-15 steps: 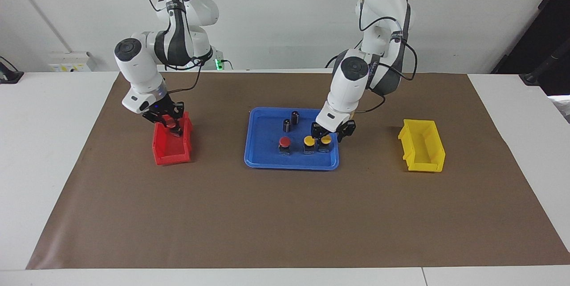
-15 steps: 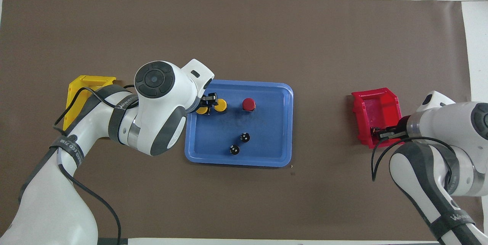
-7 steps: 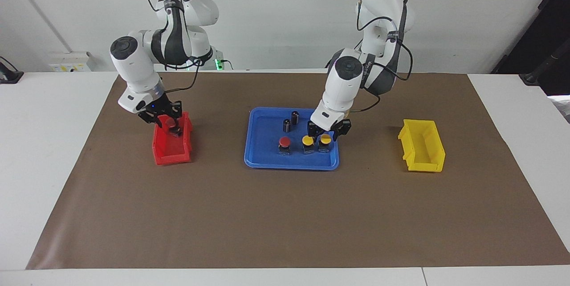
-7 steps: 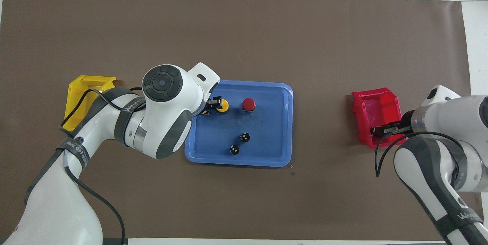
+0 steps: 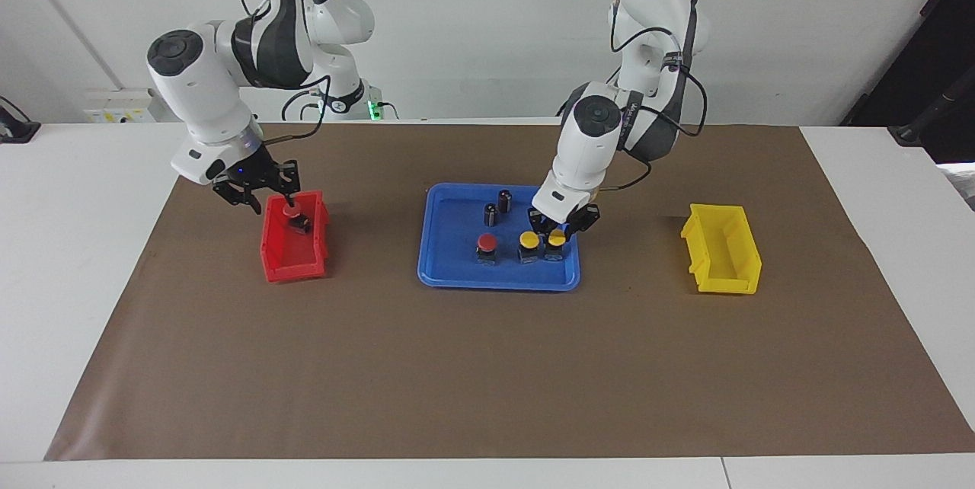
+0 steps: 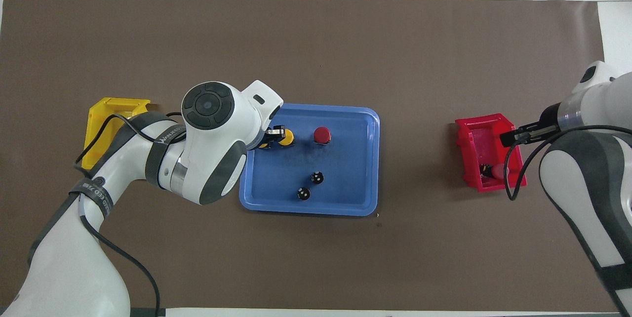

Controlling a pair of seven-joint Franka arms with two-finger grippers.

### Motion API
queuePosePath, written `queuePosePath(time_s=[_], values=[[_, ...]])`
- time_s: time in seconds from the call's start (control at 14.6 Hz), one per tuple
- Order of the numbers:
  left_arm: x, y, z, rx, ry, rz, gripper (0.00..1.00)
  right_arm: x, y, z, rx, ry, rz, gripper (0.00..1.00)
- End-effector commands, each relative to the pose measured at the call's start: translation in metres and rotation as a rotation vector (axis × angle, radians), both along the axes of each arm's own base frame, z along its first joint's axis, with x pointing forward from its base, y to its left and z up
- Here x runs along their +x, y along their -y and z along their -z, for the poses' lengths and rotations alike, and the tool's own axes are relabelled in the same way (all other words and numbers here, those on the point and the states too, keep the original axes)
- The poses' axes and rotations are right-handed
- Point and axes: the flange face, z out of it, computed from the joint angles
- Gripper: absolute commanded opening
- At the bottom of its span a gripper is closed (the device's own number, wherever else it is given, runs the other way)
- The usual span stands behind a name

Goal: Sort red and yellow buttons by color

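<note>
A blue tray point(image 5: 449, 276) holds one red button point(image 5: 486, 243) and two yellow buttons side by side point(image 5: 528, 241). My left gripper point(image 5: 560, 226) is down at the yellow button nearest the left arm's end point(image 5: 557, 238), which stands on the tray and is mostly hidden under the arm from overhead point(image 6: 263, 145). The second red button point(image 5: 293, 216) lies in the red bin point(image 5: 293, 268), also seen from overhead point(image 6: 493, 171). My right gripper point(image 5: 257, 190) is open and empty, raised over the bin's rim farther from the tray.
Two dark capless cylinders point(image 5: 490, 213) point(image 5: 504, 199) stand in the tray, nearer to the robots than the buttons. An empty yellow bin point(image 5: 724, 249) sits toward the left arm's end. All of it rests on a brown mat point(image 5: 487, 367).
My right gripper let go of the red button, which now lies in the red bin, and rose away from it. My left gripper shifted slightly and lowered onto the yellow button.
</note>
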Motion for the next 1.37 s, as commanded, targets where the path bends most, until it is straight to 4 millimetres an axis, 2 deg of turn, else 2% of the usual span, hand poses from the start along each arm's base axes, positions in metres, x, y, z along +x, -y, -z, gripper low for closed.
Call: queuePosePath(time_s=[0.0, 0.07, 0.21, 0.27, 0.34, 0.41, 0.55, 0.62, 0.68, 0.75, 0.82, 0.89, 0.96, 1.03, 1.09, 1.23, 1.3], values=[[0.000, -0.004, -0.021, -0.004, -0.034, -0.021, 0.01, 0.023, -0.020, -0.030, 0.015, -0.014, 0.020, 0.69], [-0.003, -0.007, -0.034, 0.002, -0.058, -0.016, 0.01, 0.024, -0.032, -0.042, 0.015, -0.012, 0.019, 0.70], [-0.008, -0.029, -0.069, 0.004, -0.089, -0.014, 0.01, 0.023, -0.062, -0.063, 0.013, -0.007, 0.039, 0.73], [-0.007, -0.052, -0.084, 0.007, -0.113, 0.001, 0.01, 0.026, -0.081, -0.076, 0.015, -0.003, 0.040, 0.78], [-0.001, -0.076, -0.093, 0.004, -0.126, 0.021, 0.01, 0.033, -0.096, -0.080, 0.015, -0.003, 0.047, 0.81], [0.009, -0.108, -0.103, -0.007, -0.127, 0.033, 0.01, 0.039, -0.113, -0.085, 0.018, 0.004, 0.070, 0.82], [0.024, -0.164, -0.114, -0.026, -0.128, 0.062, 0.01, 0.034, -0.162, -0.089, 0.023, 0.033, 0.116, 0.86], [0.031, -0.200, -0.121, -0.037, -0.117, 0.062, 0.01, 0.029, -0.194, -0.090, 0.034, 0.053, 0.148, 0.87], [0.038, -0.229, -0.121, -0.041, -0.111, 0.070, 0.01, 0.028, -0.231, -0.073, 0.034, 0.047, 0.192, 0.88], [0.042, -0.251, -0.120, -0.046, -0.102, 0.094, 0.01, 0.028, -0.260, -0.061, 0.044, 0.066, 0.234, 0.90], [0.046, -0.274, -0.119, -0.052, -0.092, 0.104, 0.01, 0.026, -0.298, -0.039, 0.070, 0.093, 0.238, 0.90], [0.048, -0.295, -0.117, -0.056, -0.080, 0.107, 0.01, 0.022, -0.323, -0.017, 0.082, 0.102, 0.233, 0.90], [0.049, -0.310, -0.111, -0.058, -0.069, 0.114, 0.01, 0.020, -0.336, -0.001, 0.089, 0.116, 0.243, 0.90], [0.048, -0.323, -0.099, -0.058, -0.059, 0.113, 0.01, 0.019, -0.338, 0.012, 0.089, 0.116, 0.249, 0.90], [0.045, -0.327, -0.090, -0.055, -0.046, 0.112, 0.01, 0.020, -0.339, 0.022, 0.083, 0.113, 0.248, 0.89], [0.042, -0.339, -0.077, -0.053, -0.043, 0.106, 0.01, 0.007, -0.364, 0.050, 0.098, 0.122, 0.228, 0.89], [0.039, -0.343, -0.069, -0.054, -0.049, 0.110, 0.01, 0.005, -0.368, 0.063, 0.096, 0.121, 0.227, 0.89]])
